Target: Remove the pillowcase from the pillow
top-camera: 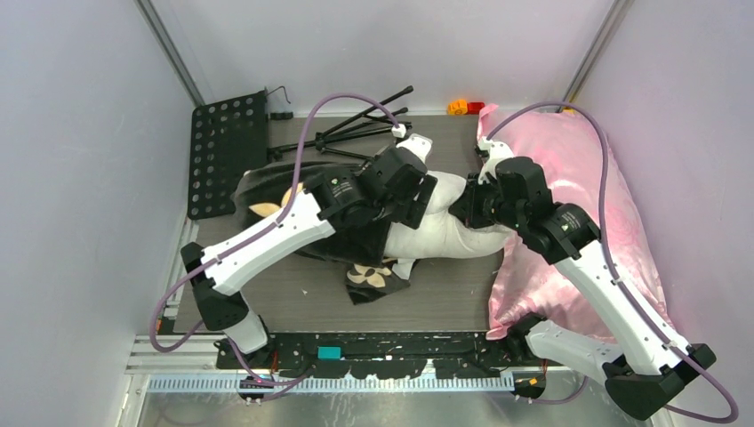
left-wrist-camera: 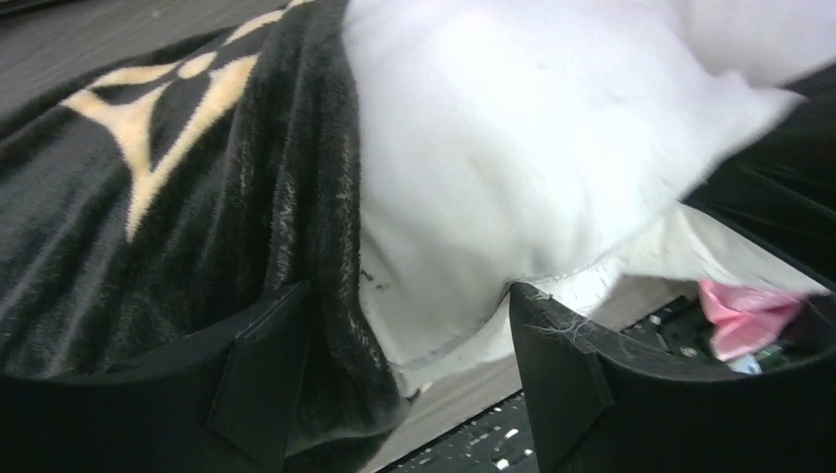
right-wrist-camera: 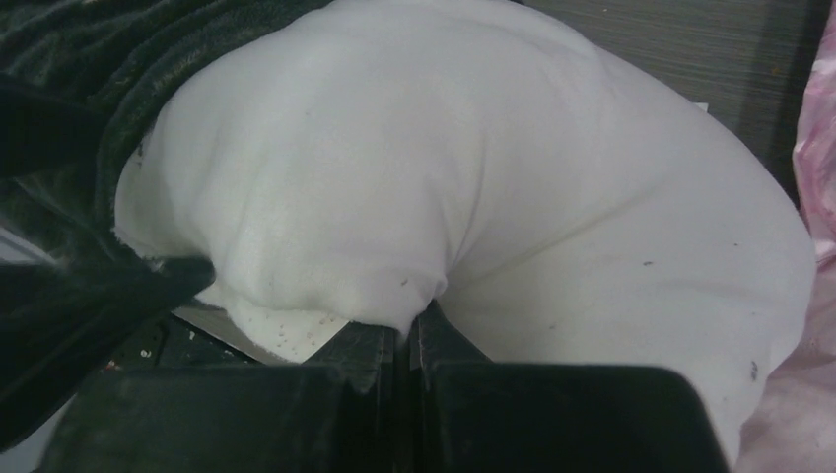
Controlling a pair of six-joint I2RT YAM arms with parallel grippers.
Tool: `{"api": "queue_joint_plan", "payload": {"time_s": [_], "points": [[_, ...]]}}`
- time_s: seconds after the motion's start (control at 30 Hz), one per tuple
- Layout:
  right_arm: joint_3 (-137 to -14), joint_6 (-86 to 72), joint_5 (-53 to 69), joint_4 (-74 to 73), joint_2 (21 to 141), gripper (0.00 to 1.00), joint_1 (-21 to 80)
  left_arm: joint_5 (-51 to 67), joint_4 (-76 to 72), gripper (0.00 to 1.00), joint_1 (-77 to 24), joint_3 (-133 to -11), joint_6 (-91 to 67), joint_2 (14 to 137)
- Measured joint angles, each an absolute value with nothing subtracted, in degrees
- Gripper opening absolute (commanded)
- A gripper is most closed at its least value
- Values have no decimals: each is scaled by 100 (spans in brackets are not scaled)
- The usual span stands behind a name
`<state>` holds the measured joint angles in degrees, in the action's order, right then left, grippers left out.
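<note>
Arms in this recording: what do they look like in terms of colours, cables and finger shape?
The left arm and right arm have white shells with black joints and bases. A mauve cable loops along each from base to wrist. The left end effector and right end effector are black, with flat, wedge-shaped fingers.

Dark table point(top-camera: 445, 298) under pillowcase point(top-camera: 369, 276), pillow point(top-camera: 436, 236), pink satin pillow point(top-camera: 605, 187), tripod point(top-camera: 356, 124)

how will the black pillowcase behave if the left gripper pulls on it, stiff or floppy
Probably floppy: the pillowcase lies in soft folds bunched against the pillow. Its plush pile looks grippy, so it may drag rather than slide freely. The right gripper, pinched shut on the pillow, should help anchor it.
</note>
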<state>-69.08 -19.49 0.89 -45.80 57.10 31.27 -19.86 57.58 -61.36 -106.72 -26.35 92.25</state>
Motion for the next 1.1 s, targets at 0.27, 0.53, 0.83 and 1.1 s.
{"api": "queue_joint_plan", "payload": {"time_s": [0.27, 0.53, 0.83, 1.1], "points": [[-6766, -1922, 231, -4587, 5485, 0, 3127, -2744, 6031, 64, -6104, -10973, -2663, 9574], [-6613, -1859, 141, -4595, 5240, 0, 3142, -1730, 5406, 63, -5454, -9839, -2910, 8753], [-6608, -1857, 51, -4703, 5223, 0, 3142, -1822, 5776, 39, -4606, -9515, -2965, 8324], [-6606, -1881, -475, -4869, 4834, 0, 3205, -2613, 6366, 17, -3557, -9198, -2655, 7961]]}}
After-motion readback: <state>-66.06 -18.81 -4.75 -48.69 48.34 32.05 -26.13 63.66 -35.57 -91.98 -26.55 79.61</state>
